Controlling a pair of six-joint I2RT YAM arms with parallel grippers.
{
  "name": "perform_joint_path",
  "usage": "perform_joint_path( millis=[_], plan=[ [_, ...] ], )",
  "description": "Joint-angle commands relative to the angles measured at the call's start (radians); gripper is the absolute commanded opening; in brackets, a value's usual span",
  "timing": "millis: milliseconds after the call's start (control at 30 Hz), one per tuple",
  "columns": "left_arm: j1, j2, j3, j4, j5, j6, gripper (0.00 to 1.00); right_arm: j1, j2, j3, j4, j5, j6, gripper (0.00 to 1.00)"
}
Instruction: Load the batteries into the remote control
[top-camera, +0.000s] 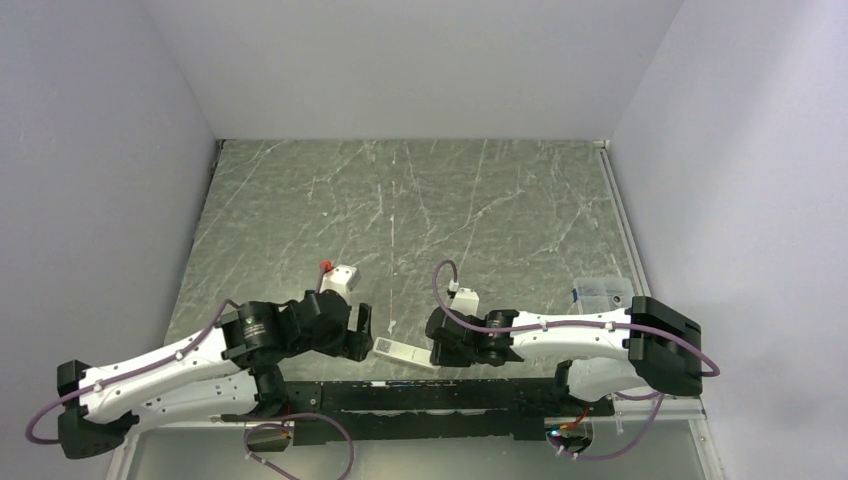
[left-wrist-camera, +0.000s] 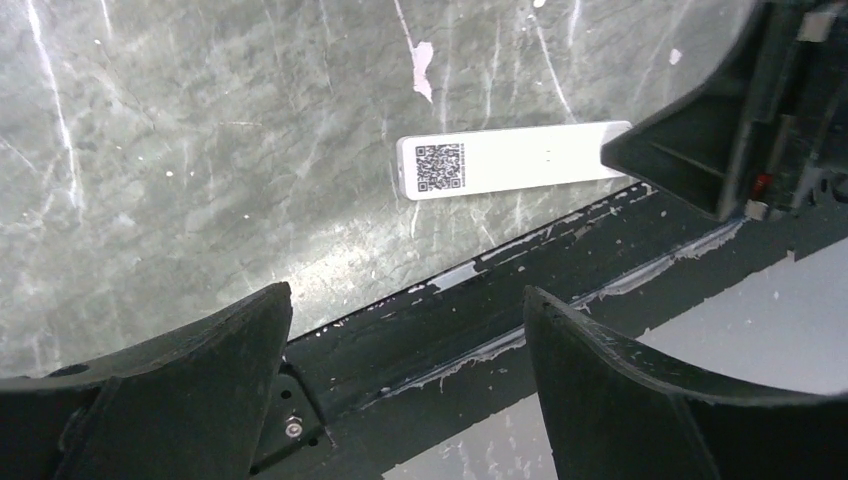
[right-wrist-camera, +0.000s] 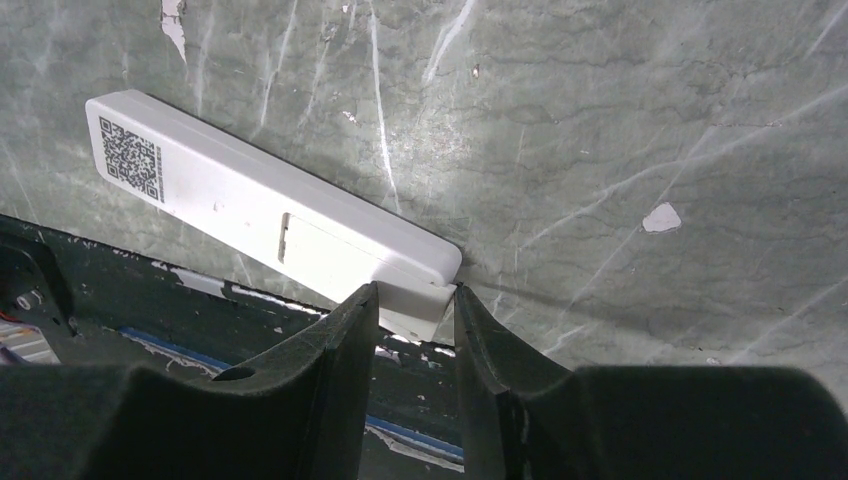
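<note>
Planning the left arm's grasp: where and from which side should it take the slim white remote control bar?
Probably the QR-code end of the slim white remote control bar, from above, jaws across its narrow width: it lies flat, and the right gripper straddles the other end.

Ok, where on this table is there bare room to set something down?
The far half of the table, beyond the left gripper's white camera and the clear container, is bare. The patch left of that camera is free too. The near edge is crowded: the left claw and right claw flank the remote control.
</note>
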Motion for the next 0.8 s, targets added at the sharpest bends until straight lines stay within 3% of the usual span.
perform_joint_path(
  millis=[0, 300, 567, 767],
  plan=[
    [0.077, 0.014, -0.067, 0.14, 0.105, -0.015, 0.89, 0.006, 0.018, 0.011, -0.031, 0.017, 0.023, 0.35],
    [0.276, 0.063, -0.203, 0.331, 0.322, 0.043, 0.81, 0.013, 0.01, -0.002, -0.04, 0.018, 0.058, 0.35],
    [0.32, 0.126, -0.26, 0.456, 0.416, 0.059, 0.65, 0.018, 0.009, -0.005, -0.047, 0.02, 0.077, 0.34],
    [0.332, 0.161, -0.308, 0.502, 0.434, 0.055, 0.62, 0.022, 0.012, -0.002, -0.051, 0.019, 0.089, 0.32]
  ],
)
